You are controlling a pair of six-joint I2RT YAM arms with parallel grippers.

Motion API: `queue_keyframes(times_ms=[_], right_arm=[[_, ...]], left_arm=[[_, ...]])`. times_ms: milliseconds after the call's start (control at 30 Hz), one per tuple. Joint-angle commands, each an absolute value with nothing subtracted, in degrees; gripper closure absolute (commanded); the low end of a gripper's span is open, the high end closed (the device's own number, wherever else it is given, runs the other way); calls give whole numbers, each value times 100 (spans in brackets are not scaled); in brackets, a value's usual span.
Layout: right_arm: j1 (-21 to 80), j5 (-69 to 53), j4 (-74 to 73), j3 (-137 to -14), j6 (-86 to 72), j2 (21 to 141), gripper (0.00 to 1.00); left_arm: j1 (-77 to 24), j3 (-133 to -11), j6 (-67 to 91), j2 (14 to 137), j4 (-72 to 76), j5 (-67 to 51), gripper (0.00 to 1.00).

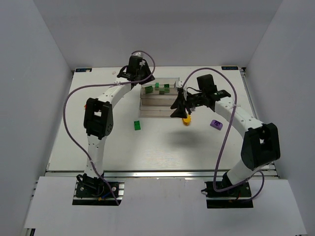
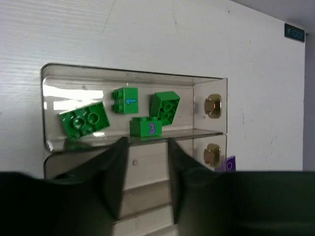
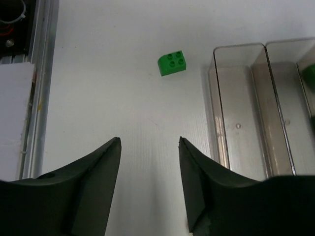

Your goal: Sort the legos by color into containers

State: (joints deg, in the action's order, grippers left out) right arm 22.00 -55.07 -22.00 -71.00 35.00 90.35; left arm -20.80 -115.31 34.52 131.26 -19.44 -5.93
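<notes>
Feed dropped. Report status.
Open, empty: left gripper, right gripper. Four green legos in far container. Loose on table: green lego, orange lego, purple lego. Nothing blocking.

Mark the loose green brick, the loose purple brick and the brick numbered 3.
loose green brick (image 1: 137, 125), top external view, studded top.
loose purple brick (image 1: 215, 124), top external view, top face.
brick numbered 3 (image 2: 146, 127), left wrist view, printed side.

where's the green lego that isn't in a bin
In the top view the loose green lego lies on the table, just off the near-left corner of the containers.
</notes>
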Motion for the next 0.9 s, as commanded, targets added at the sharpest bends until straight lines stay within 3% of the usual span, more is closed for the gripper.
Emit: queue_keyframes(times_ms=[0, 67, 133, 167, 233, 300, 333, 500, 600, 633, 700, 733, 800, 867], right_arm=[[2513, -6002, -2609, -7549, 4872, 9359, 45], [2715, -6187, -3221, -7786, 5665, 9701, 51], [2935, -6406, -3890, -7927, 7554, 9922, 50], [3136, -6381, -4485, -7997, 8168, 10123, 44], [3286, -6067, -4719, -8112, 9057, 10317, 36], [3559, -5750, -4336, -8104, 8957, 10476, 21], [3673, -5435, -4150, -8077, 8791, 10520, 13], [4139, -4318, -3044, -8156, 7800, 10634, 11], [4368, -3553, -3040, -8883, 6536, 10985, 19], [4420, -3385, -3328, -9416, 6269, 11247, 36], [4684, -2756, -3646, -9990, 5098, 11574, 88], [4745, -2464, -3769, -10533, 4428, 11897, 100], [4781, -2268, -4216, -11142, 3093, 12224, 100], [4807, -2347, -4796, -11582, 2438, 12498, 86]], left_arm=[[-1987, -10909, 3252, 11631, -1898, -204, 60], [-1925, -10244, 3261, 10770, -2109, 269, 80], [-1864, -9723, 3261, 10128, -2302, 377, 82], [-1802, -9181, 3269, 9455, -2338, 500, 79], [-1750, -8590, 3348, 8766, -2504, 632, 56], [-1749, -7696, 3523, 7790, -2610, 860, 35], [-1749, -7429, 3611, 7474, -2750, 940, 33], [-1749, -5961, 4471, 5586, -3348, 1300, 30], [-1749, -5240, 4929, 4680, -3690, 1423, 30], [-1749, -5021, 5044, 4476, -3831, 1511, 30], [-1749, -4905, 5194, 4132, -3981, 1590, 31], [-1749, -4930, 5220, 3896, -4060, 1713, 31], [-1749, -5044, 5256, 3771, -4305, 1862, 31], [-1749, -5211, 5247, 3700, -4455, 2030, 31]])
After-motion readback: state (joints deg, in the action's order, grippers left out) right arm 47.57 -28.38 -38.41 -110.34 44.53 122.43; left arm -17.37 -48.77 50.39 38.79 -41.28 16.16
